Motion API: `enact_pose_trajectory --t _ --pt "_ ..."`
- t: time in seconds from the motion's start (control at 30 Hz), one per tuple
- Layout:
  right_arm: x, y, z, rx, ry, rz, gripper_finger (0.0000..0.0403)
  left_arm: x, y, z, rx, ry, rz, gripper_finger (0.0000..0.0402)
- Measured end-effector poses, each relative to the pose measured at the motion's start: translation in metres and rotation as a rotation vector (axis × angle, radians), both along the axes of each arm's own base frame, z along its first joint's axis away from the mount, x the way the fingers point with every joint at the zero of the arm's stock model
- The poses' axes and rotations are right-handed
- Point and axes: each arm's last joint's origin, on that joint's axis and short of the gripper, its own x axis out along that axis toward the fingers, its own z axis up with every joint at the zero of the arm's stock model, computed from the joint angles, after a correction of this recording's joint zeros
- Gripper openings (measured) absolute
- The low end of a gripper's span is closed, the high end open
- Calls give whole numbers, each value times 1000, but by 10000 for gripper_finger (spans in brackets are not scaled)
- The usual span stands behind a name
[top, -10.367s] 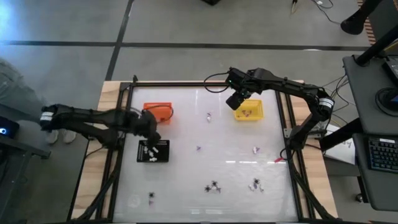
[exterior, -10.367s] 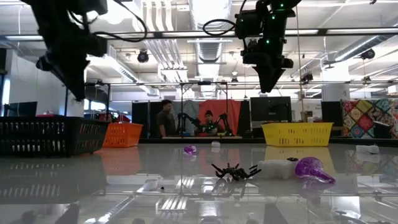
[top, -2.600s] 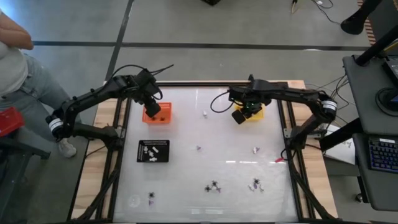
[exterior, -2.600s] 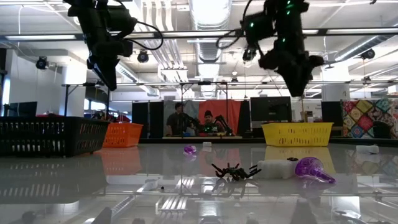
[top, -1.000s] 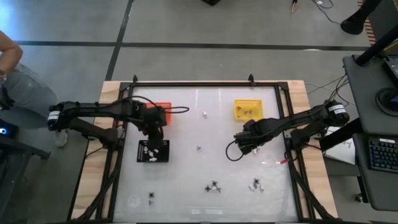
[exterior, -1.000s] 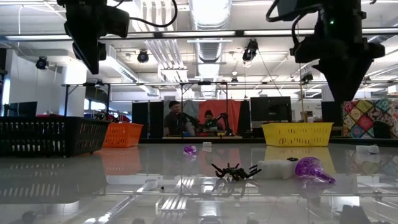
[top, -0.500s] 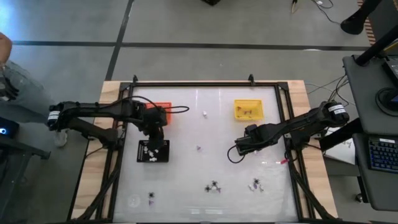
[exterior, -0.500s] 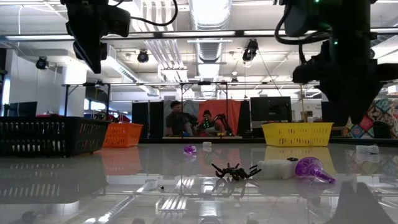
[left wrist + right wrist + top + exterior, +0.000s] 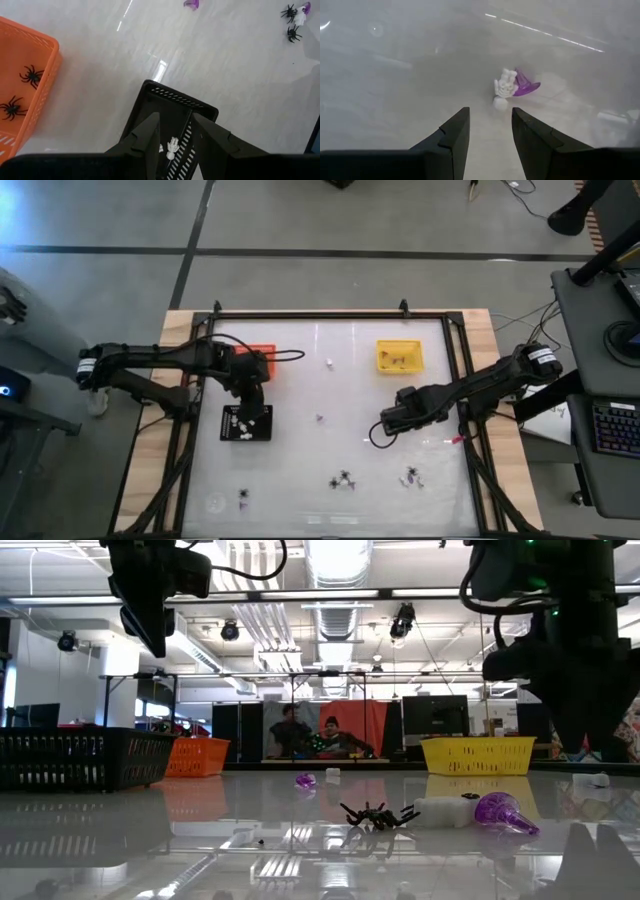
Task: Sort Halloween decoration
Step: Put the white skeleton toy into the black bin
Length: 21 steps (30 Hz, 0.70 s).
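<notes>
High view. I have the left gripper (image 9: 253, 393) over the top edge of the black tray (image 9: 246, 423), which holds white trinkets. The orange tray (image 9: 262, 355) lies just beyond it, the yellow tray (image 9: 399, 357) at upper right. The right gripper (image 9: 393, 420) sits low at centre-right. Loose pieces on the table: a black spider (image 9: 343, 478) near the front, a white-and-purple piece (image 9: 410, 476) to its right, a small one (image 9: 329, 363) up top.

Low view. I see the spider (image 9: 377, 814) mid-table, a purple witch hat (image 9: 503, 812) beside it, and the orange and yellow trays toward the far edge, the black tray nearer at the left. Two people sit in the room behind.

Left wrist view. My fingers (image 9: 145, 137) are parted, nothing between them; a white skeleton (image 9: 172, 147) lies in the black tray (image 9: 177, 102) below. Two spiders (image 9: 31, 75) rest in the orange tray (image 9: 47, 60).

Right wrist view. My fingers (image 9: 452, 132) stand apart and empty, just short of a white skeleton (image 9: 505, 86) touching a purple hat (image 9: 526, 84).
</notes>
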Motion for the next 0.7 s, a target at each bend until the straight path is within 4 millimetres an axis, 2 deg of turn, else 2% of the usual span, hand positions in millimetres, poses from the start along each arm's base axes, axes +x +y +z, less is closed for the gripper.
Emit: enact_pose_trajectory --t 0.7 --pt "1 1 -11 -5 45 24 137 0 0 0 0 -3 1 93"
